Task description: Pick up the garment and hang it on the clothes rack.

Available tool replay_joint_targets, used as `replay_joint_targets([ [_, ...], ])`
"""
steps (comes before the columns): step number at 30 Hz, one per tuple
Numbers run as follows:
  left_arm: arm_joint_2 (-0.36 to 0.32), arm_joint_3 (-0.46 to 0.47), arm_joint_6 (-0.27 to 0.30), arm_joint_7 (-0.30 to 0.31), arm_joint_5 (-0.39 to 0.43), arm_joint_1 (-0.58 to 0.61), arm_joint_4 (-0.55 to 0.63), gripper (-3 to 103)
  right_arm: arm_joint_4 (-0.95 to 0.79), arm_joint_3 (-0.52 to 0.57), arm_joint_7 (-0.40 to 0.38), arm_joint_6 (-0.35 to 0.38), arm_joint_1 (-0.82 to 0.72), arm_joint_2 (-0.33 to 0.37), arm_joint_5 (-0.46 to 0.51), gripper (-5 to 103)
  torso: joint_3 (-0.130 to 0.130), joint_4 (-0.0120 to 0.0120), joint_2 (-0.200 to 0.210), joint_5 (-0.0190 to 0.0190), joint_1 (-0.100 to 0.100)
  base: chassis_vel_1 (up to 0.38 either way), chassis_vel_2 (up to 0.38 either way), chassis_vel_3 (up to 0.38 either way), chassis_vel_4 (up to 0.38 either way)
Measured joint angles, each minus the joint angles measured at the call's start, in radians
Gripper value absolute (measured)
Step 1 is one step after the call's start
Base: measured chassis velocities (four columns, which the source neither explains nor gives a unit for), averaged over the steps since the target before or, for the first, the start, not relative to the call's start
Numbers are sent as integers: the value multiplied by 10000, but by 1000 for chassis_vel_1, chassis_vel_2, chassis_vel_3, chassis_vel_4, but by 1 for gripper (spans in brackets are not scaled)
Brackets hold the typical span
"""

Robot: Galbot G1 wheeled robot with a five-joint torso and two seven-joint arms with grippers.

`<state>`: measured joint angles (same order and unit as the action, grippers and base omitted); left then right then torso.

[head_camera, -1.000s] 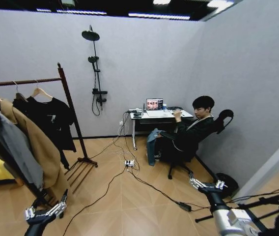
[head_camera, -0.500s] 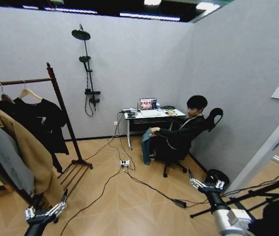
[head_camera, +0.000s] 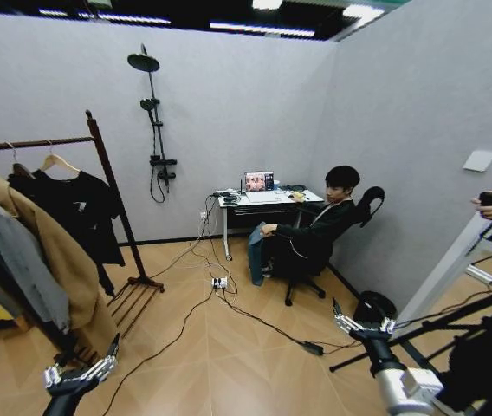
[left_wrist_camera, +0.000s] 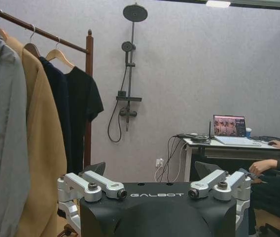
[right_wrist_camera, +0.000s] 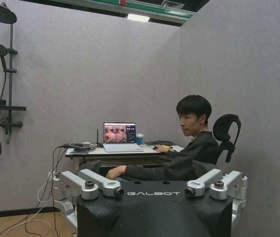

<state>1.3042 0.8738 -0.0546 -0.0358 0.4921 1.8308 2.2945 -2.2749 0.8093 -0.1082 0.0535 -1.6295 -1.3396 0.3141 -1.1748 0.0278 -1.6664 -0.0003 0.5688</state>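
- The left gripper [head_camera: 80,374] is held low at the near left, fingers spread wide and holding nothing, above the wooden floor [head_camera: 229,355].
- The right gripper [head_camera: 363,327] is held low at the near right, also spread wide and empty.
- Beyond the left gripper, well apart from it, stands the clothes rack [head_camera: 107,178] with a grey garment, a tan coat [head_camera: 64,260] and a black T-shirt [head_camera: 86,212] on its rail.
- In the left wrist view a dark garment [left_wrist_camera: 57,111] hangs between tan coat and T-shirt; whether it is the long black one, I cannot tell.
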Motion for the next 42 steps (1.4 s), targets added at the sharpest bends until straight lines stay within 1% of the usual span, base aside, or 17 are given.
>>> replay_joint_targets([
  [2,0,0,0,-9,-1,0,1,100,0,2,0,0,-1,0,0,100,1,8,-2,10,-1,270,-267,-273,229],
  [6,0,-1,0,-5,0,0,1,100,0,1,0,0,0,0,0,100,1,7,-1,-3,-1,283,-306,-289,288],
  [7,0,0,0,0,0,1,0,100,-1,-2,1,0,0,0,0,100,0,0,-1,2,0,318,-333,-330,325],
  [8,0,-2,0,-6,0,-2,1,100,0,2,-1,0,1,0,0,100,1,7,-1,6,-1,361,-333,-354,326],
  [10,0,0,0,-1,0,1,1,100,0,0,0,1,-2,0,0,100,1,6,-1,11,-2,337,-338,-354,332],
  [11,0,0,-1,2,0,1,0,100,-1,3,0,0,-2,0,0,100,3,5,-3,-7,-5,337,-297,-295,332],
  [12,0,0,-1,2,0,1,0,100,-1,3,0,0,-2,0,0,100,3,5,-3,-7,-5,337,-297,-295,332],
  [13,0,0,0,-1,-1,3,1,100,-1,1,0,0,-4,0,0,100,4,3,-6,3,-10,291,-200,-281,280],
  [14,0,0,-1,-5,0,4,1,100,-1,3,-1,0,-6,0,0,100,6,7,-12,9,-15,261,-200,-224,180],
  [16,1,0,-1,-7,0,3,1,100,-1,3,0,0,-7,0,0,100,7,8,-12,6,-15,149,-156,-224,168],
  [18,0,0,-1,-1,0,3,0,100,-1,1,0,0,-6,0,0,100,5,2,-9,-2,-14,31,-8,-148,156],
  [19,0,0,-1,-2,0,1,1,100,-1,2,0,0,-5,0,0,100,5,7,-8,3,-12,31,-14,-22,68],
  [21,0,0,-1,-2,0,1,1,100,-1,2,0,0,-2,0,0,100,2,6,-3,7,-6,16,-7,-11,34],
  [32,0,-1,0,-5,0,0,1,100,0,1,0,0,4,0,0,100,-1,6,5,3,7,-69,20,68,-14],
  [38,0,-1,-1,-5,0,3,1,100,0,1,0,0,-1,0,0,100,1,2,-2,4,-3,-82,-139,90,140],
  [39,0,-1,-1,-6,0,2,1,100,0,2,0,0,-1,0,0,100,1,6,-2,9,-3,-129,-173,83,134],
  [42,0,-1,-1,-9,0,2,1,100,1,3,-1,0,-1,1,0,100,1,7,-1,7,-3,-83,-119,85,81],
])
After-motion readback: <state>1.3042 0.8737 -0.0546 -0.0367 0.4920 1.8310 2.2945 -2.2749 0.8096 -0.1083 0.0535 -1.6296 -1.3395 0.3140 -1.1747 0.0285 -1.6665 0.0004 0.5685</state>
